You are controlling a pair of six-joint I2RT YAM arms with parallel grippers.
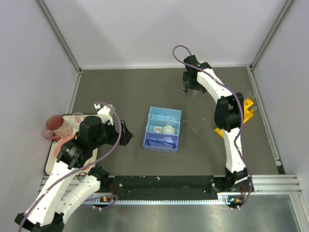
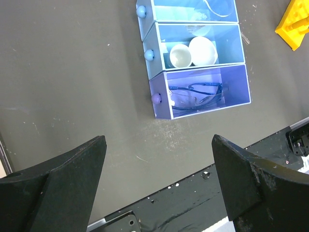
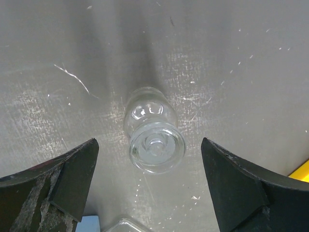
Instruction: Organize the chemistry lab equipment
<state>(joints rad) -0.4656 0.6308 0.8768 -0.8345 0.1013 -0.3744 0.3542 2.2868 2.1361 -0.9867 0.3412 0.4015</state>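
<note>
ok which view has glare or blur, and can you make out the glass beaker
Right wrist view: bright sheen on the table washes out the grey, yet the clear beaker reads sharp, a dark shadow streak above it. Left wrist view: even light, tray crisp. Top external view: soft, flat light, no strong glare.

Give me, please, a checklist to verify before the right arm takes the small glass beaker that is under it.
1. Right gripper open: ok. The fingers are spread wide and hold nothing.
2. Beaker between the fingers: ok. It is roughly centred and touches neither.
3. Beaker's pose: cannot tell. It seems to stand upright, but clear glass reads poorly.
4. Room in the tray, far compartment: cannot tell. Something clear lies there, and the left wrist view cuts it off.
5. Left gripper out of the way: ok. It is open, empty and to the left of the tray.
</note>
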